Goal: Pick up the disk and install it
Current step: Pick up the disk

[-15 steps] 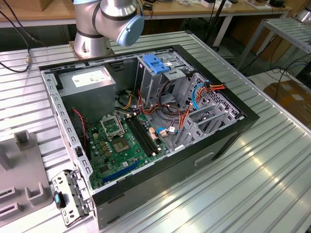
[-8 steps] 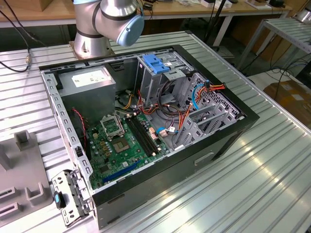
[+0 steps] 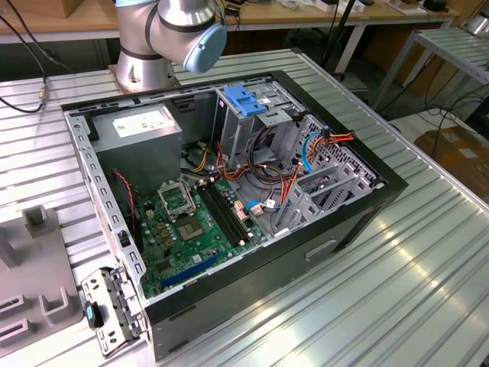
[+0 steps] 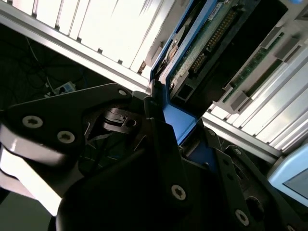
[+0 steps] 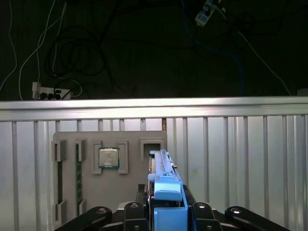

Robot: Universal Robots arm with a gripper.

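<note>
The claw [image 5: 167, 211] is clamped on the disk [image 5: 160, 166], which stands on edge between its jaws, long axis running straight out from the claw toward the grey fixture [image 5: 110, 187] on the tabletop [image 5: 240, 159].

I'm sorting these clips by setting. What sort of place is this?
Probably a robotics lab or workshop test cell: an open computer case lies on a slatted aluminium table, a robot arm is mounted beside it, and a grey parts fixture holds a processor chip.
</note>
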